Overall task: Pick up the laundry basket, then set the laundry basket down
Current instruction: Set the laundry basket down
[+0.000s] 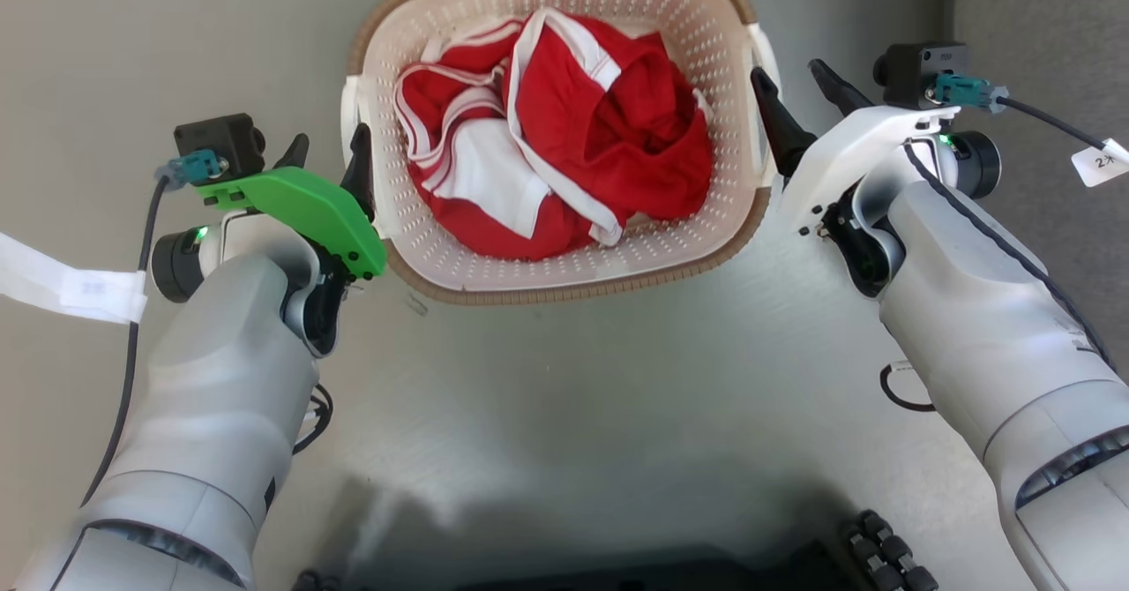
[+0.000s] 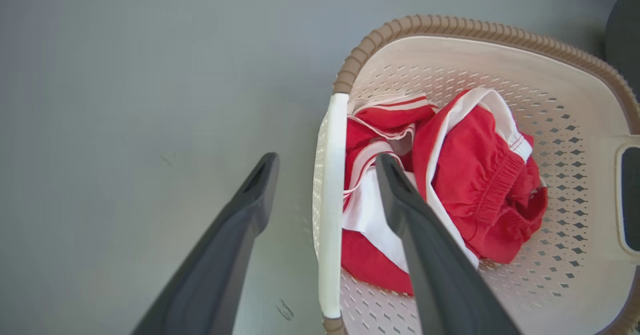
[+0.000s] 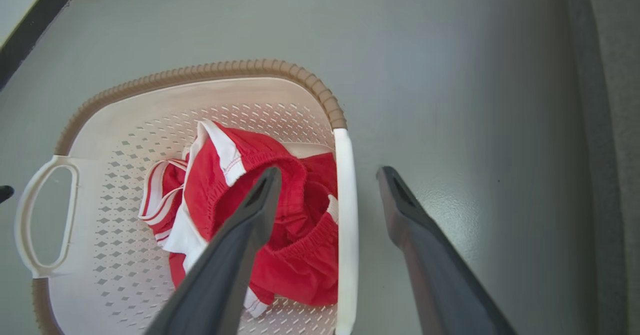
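Laundry basket (image 1: 617,0): small, cream-white perforated plastic, rounded-rectangular, with a brown woven-look rim. It stands upright, mouth up, and holds a crumpled heap of red-and-white clothes (image 1: 564,132). Its left handle (image 2: 331,200), a white bar, lies between the spread fingers of the left gripper (image 2: 326,165), one finger outside the wall and the other inside above the clothes. The right handle (image 3: 345,225) sits likewise between the parted fingers of the right gripper (image 3: 328,172); contact with either handle cannot be told.
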### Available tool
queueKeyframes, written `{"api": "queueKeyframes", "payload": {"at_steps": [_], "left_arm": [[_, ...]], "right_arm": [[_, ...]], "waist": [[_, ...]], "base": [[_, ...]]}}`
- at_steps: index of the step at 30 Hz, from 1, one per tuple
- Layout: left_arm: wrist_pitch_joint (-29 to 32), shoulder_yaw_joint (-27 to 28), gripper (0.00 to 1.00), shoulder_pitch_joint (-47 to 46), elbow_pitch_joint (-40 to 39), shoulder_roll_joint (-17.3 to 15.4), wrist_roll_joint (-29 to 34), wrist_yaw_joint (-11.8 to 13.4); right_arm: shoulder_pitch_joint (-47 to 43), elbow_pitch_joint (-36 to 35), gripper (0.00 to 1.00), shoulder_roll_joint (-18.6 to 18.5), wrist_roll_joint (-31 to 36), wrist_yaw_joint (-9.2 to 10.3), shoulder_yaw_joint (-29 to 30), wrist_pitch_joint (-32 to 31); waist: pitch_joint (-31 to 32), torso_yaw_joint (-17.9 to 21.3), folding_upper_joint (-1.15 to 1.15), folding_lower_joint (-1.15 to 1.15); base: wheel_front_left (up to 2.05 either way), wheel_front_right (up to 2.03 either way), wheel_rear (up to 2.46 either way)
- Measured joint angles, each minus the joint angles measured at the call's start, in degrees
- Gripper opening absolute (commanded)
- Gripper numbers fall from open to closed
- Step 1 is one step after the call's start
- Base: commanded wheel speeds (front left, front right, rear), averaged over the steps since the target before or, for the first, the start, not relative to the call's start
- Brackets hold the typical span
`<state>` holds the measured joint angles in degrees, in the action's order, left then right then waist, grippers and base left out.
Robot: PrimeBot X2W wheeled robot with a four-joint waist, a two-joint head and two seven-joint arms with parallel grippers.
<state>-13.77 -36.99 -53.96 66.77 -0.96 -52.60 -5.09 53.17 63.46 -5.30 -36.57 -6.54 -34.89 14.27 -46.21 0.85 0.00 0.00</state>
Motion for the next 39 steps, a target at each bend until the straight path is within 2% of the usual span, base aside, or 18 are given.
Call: {"api": "queueKeyframes", "payload": {"at_steps": [10, 19, 39], "left_arm": [[-0.67, -0.14, 1.00, 1.65, 0.26, -0.12, 2.98, 0.25], [-0.66, 3.52, 1.00, 3.03, -8.12, -3.58, 7.04, 3.11], [-0.67, 11.11, 1.00, 15.34, -27.20, -6.46, 18.17, 8.71]], "right_arm": [[-4.55, -4.74, 1.00, -1.83, 0.80, 0.03, 4.78, 0.01], [-8.31, -11.45, 1.00, -2.15, 2.48, 0.88, 7.92, 0.07], [-19.78, -24.81, 1.00, -3.63, 9.48, 4.20, 13.45, 0.08]], "waist": [[6.74, 0.24, 0.00, 0.00], [13.82, 0.55, 0.00, 0.00], [28.80, 1.51, 0.00, 0.00]], "base": [[0.00, 0.00, 0.00], [0.00, 0.00, 0.00], [0.00, 0.00, 0.00]]}}
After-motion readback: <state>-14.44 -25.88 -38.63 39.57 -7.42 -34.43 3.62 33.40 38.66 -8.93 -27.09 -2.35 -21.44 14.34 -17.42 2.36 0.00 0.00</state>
